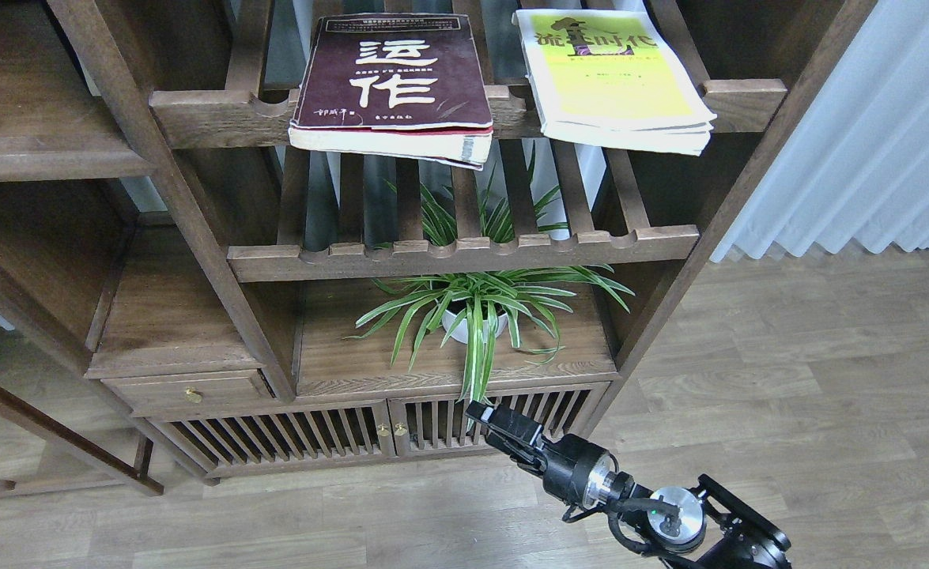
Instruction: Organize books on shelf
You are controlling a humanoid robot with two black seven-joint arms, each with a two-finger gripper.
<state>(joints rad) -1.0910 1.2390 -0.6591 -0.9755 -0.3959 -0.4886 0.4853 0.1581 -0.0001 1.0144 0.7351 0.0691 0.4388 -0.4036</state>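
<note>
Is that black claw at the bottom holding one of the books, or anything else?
Nothing. The right gripper hangs low before the cabinet doors, nothing between its fingers. The maroon book and yellow book lie untouched on the top rack.

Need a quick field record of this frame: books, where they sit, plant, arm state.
maroon book: flat on the top slatted rack, front edge overhanging the rail
lime-yellow book: flat on the same rack, to the right, apart from the maroon one
potted plant: on the solid board under the lower rack
right gripper: low, before the cabinet doors, holding nothing; fingers not distinguishable
left gripper: not in view
</note>
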